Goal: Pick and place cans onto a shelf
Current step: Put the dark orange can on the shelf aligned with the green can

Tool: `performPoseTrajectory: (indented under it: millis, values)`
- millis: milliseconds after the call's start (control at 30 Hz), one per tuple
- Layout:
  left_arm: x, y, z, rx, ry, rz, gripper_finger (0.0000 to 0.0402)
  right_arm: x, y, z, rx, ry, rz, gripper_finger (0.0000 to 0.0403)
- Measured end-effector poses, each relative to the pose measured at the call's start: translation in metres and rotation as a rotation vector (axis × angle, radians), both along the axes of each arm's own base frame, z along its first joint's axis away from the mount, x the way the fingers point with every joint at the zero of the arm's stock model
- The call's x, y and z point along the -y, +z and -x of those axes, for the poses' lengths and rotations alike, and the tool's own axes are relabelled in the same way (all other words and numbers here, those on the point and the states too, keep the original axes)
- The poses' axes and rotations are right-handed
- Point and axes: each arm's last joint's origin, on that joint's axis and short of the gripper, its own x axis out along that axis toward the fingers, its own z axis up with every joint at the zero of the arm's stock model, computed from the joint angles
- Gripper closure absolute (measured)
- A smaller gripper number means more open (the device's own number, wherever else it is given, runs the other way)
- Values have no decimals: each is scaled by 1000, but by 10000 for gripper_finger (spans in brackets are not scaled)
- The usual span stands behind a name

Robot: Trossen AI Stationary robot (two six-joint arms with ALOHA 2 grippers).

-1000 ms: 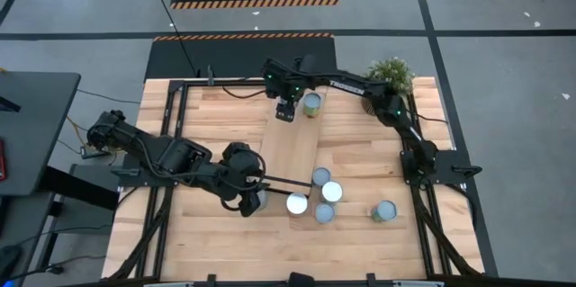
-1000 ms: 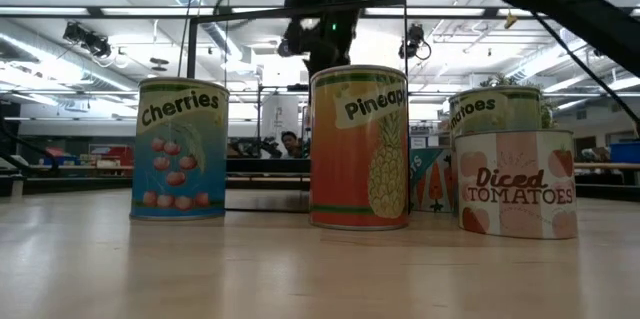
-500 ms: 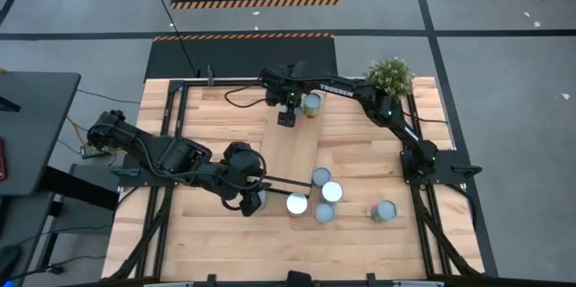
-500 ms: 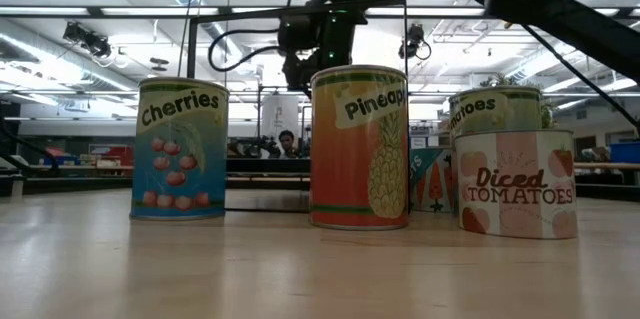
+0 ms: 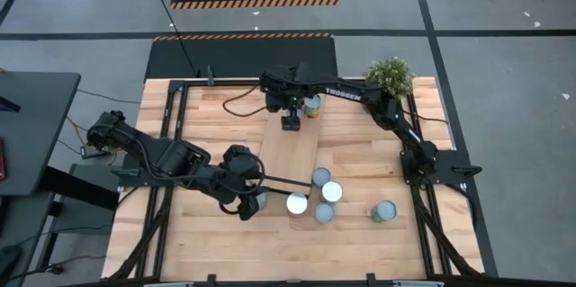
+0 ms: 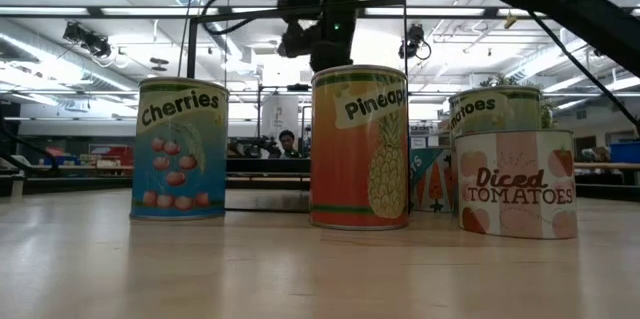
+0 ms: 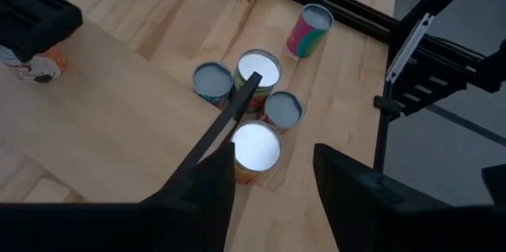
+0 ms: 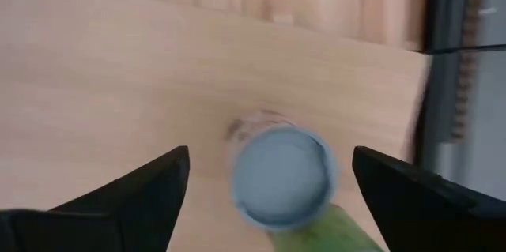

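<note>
Since a second ago the right gripper (image 5: 291,123) has opened wider above the can (image 5: 311,104) on the far end of the shelf (image 5: 292,147); the rest has kept its place. At the left of the bench (image 5: 207,125), the left gripper (image 7: 273,177) hovers high with its fingers (image 7: 209,185) partly apart and nothing between them; just ahead of its tips lies a cluster of four cans (image 5: 317,195), the white-topped one (image 7: 255,145) nearest, with a thin black rod (image 7: 229,114) crossing above them. A teal and pink can (image 5: 384,211) stands alone, beyond the cluster from that gripper. Farther right and toward the back, the right gripper hangs over the shelf with its fingers (image 8: 154,181) spread wide, and the green-sided, blue-topped can stands free between and below them, touching neither. A potted plant (image 5: 391,75) sits at the bench's far right corner, beyond that arm.
</note>
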Motion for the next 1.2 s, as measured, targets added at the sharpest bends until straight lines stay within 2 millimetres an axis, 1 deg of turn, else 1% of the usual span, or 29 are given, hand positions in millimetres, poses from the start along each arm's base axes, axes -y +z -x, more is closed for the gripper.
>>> performPoseTrajectory:
  millis: [167, 267, 367, 467, 600, 667, 867, 967, 1033, 1133, 1200]
  values:
    - [3, 0, 1, -1, -16, -10, 225, -18, -3, -3, -59, 10, 92, 47]
    - [6, 0, 3, 0, -28, -9, 225, -22, -14, -4, -107, 5, 135, 53]
    - [9, 0, 4, 0, -40, -9, 225, -22, -25, -4, -131, 5, 135, 55]
    - [12, 0, 6, 0, -50, -8, 225, -17, -36, -1, -172, -3, 152, 55]
    - [15, 0, 7, 0, -60, -7, 225, -10, -46, -5, -155, 23, 200, 55]
    - [15, 0, 7, 0, -61, -6, 225, -8, -47, -9, -129, 40, 238, 55]
    - [15, 0, 7, 3, -57, -6, 225, 8, -43, -21, -6, 25, 373, 55]
    - [15, 0, 7, 4, -56, -7, 225, 13, -37, -22, 15, 16, 397, 55]
    - [15, 0, 7, 4, -57, -7, 225, 11, -30, -22, 23, 22, 388, 55]
    - [15, 0, 7, 4, -59, -11, 225, 0, -22, -19, 14, 53, 290, 55]
    - [15, 0, 7, 4, -60, -12, 225, -6, -20, -19, 28, 65, 230, 55]
